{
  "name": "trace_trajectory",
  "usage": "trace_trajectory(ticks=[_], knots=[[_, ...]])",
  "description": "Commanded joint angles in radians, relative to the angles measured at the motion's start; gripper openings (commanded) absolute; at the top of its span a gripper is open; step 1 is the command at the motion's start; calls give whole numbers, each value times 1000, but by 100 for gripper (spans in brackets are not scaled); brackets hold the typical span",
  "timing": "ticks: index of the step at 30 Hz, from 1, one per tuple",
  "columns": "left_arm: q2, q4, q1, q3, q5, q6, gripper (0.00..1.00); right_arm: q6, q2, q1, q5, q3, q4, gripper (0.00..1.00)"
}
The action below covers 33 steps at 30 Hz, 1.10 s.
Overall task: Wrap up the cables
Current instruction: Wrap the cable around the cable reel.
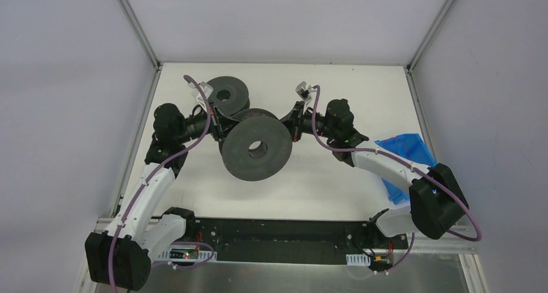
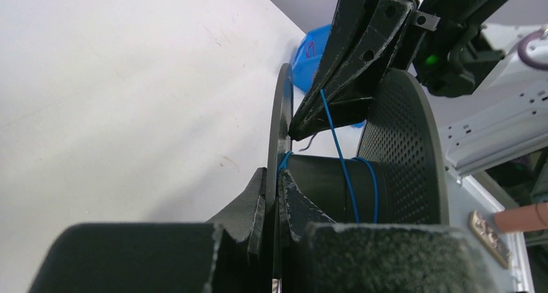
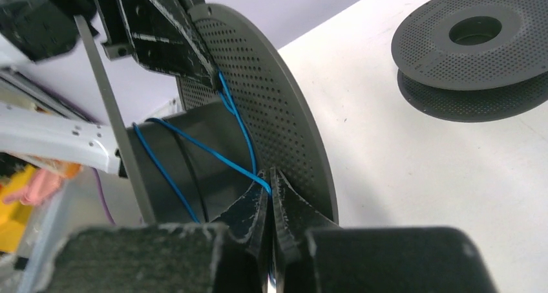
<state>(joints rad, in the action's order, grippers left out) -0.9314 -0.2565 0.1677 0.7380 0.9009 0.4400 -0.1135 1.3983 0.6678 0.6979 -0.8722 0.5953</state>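
1. Now, the blue cable (image 2: 337, 147) lies in a few loose turns round the core of a dark grey spool (image 1: 242, 157), between its two perforated flanges. One strand leads off the core to the right gripper (image 3: 268, 176).
2. The right gripper's fingers are pressed together and pinch that strand at their tips, just inside one flange.
3. The left gripper (image 2: 271, 176) is clamped on the rim of that same flange, with the thin disc nipped between its fingers.
4. The spool is held on edge between the two arms, over the middle of the counter (image 1: 336, 189). Its lower rim is clear of the surface.
5. A second spool (image 1: 239, 89) lies flat near the far edge, left of centre, just beside the left wrist.
6. A blue bag (image 1: 404, 157) sits at the right edge, partly under the right arm.
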Motion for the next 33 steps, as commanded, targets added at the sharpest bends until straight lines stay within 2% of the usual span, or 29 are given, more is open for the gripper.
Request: trace_trajectory(ticks=[1, 5, 8, 9, 14, 18, 20, 21, 28, 33], knots=[[0, -321, -12, -21, -280, 221, 0, -274, 10, 35, -108, 40, 228, 6], [22, -337, -12, -49, -368, 285, 0, -379, 40, 36, -136, 34, 278, 4], [32, -312, -13, -65, -436, 332, 0, -425, 43, 36, -186, 28, 260, 3], [32, -304, -13, -68, -450, 348, 0, -426, 38, 35, -205, 27, 238, 0], [27, -326, -12, -95, -480, 420, 0, -425, 32, 36, -263, 34, 173, 0], [17, -333, -13, -99, -478, 424, 0, -425, 22, 35, -288, 55, 171, 6], [8, -333, -14, -96, -464, 422, 0, -418, 10, 36, -298, 61, 159, 5], [1, -340, -14, -95, -451, 421, 0, -407, 1, 36, -300, 66, 153, 0], [-70, -388, -20, -67, -281, 324, 0, -325, -14, 36, -265, 88, 116, 0], [-89, -381, -22, -46, -216, 263, 0, -293, -25, 34, -211, 111, 101, 9]])
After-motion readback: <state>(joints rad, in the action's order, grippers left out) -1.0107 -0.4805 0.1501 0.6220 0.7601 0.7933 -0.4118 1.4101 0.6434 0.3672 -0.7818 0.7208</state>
